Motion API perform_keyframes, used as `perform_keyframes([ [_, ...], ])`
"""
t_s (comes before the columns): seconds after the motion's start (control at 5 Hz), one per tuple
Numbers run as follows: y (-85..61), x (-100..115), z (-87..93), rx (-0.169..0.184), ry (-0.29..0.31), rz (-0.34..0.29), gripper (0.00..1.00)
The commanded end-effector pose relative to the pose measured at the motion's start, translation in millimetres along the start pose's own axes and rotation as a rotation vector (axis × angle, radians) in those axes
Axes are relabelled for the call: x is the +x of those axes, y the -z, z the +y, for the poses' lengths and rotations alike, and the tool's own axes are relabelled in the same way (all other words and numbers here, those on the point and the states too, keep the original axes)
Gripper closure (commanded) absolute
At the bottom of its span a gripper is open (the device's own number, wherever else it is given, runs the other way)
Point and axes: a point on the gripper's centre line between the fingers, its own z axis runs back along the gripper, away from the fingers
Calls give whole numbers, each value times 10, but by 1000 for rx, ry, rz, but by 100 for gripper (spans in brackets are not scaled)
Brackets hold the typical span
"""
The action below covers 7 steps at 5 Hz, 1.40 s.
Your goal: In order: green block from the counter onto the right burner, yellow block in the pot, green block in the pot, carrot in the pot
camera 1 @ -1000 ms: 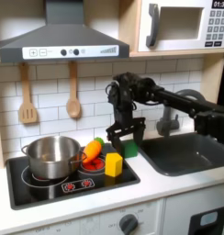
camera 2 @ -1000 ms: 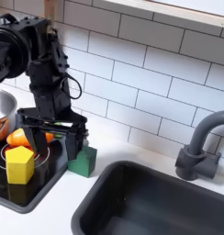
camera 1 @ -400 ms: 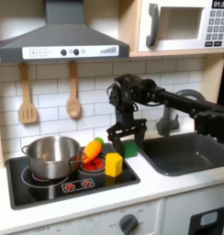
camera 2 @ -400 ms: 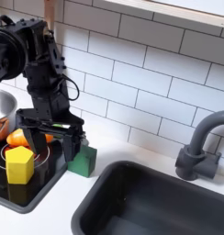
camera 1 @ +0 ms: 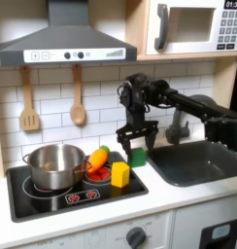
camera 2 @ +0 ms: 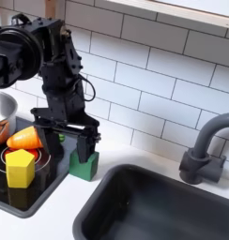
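On my first exterior feed I read the scene outward from the pot [camera 1: 56, 165], which sat on the black stovetop's [camera 1: 52, 199] burner at the first exterior view's left, upright and shiny. Just beside the pot, toward the first exterior view's right, lay the carrot [camera 1: 96, 160]; its long axis ran diagonally, the green leafy tip pointing up and away toward the tiled wall [camera 1: 101, 92], the orange end lying down nearer the front of the stovetop. The yellow block [camera 1: 120, 174] stood near the carrot's lower end, farther from the pot, on the stovetop's edge. Farther still from the pot, the green block [camera 1: 137, 156] rested on the white table [camera 1: 140, 199], just off the stovetop.

The claw [camera 1: 136, 148] hung straight down over the green block, its fingers spread wide, one on each side of the cube. In the second exterior view, the claw [camera 2: 75, 150] showed the same: fingers apart and low around the green block [camera 2: 83, 166], gripping nothing that I could see. I could not tell whether the pads touched its sides. The yellow block [camera 2: 21, 168] and carrot [camera 2: 24, 139] sat toward the second exterior view's left, and the dark sink [camera 2: 154, 206] lay to the second exterior view's right.
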Motion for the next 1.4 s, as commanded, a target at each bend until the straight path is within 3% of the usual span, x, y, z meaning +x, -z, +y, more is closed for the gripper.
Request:
perform_keyframes([
  [0.0, 29, 167, 35, 13, -18, 5, 0],
  [0.6, 241, 100, -168, 14, 31, 69, 0],
  [0.8, 372, 66, -135, 23, 28, 107, 0],
  [1.2, 438, 56, -86, 60, 25, 101, 0],
])
